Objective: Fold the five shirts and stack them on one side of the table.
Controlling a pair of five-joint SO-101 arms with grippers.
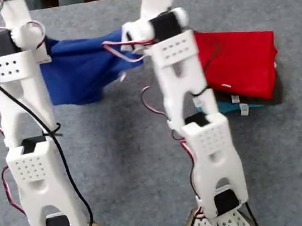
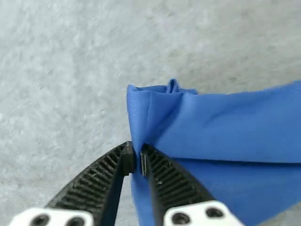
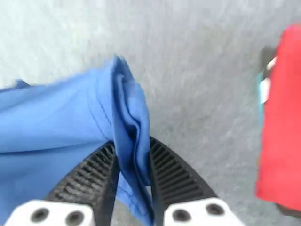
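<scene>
A blue shirt [image 1: 80, 69] hangs stretched between the two arms above the grey table, at the back left of the high view. My left gripper [image 2: 138, 162] is shut on one corner of the blue shirt [image 2: 211, 136]. My right gripper [image 3: 132, 162] is shut on a bunched fold at the other end of the blue shirt [image 3: 61, 122]. A folded red shirt [image 1: 239, 61] tops a stack at the right side of the table, over a dark shirt [image 1: 275, 95] and a teal shirt [image 1: 231, 106].
The grey felt table [image 1: 122, 150] lies bare in the middle and at the front. The red stack [image 3: 280, 132] lies close beside the right gripper. Both arm bases stand at the front edge.
</scene>
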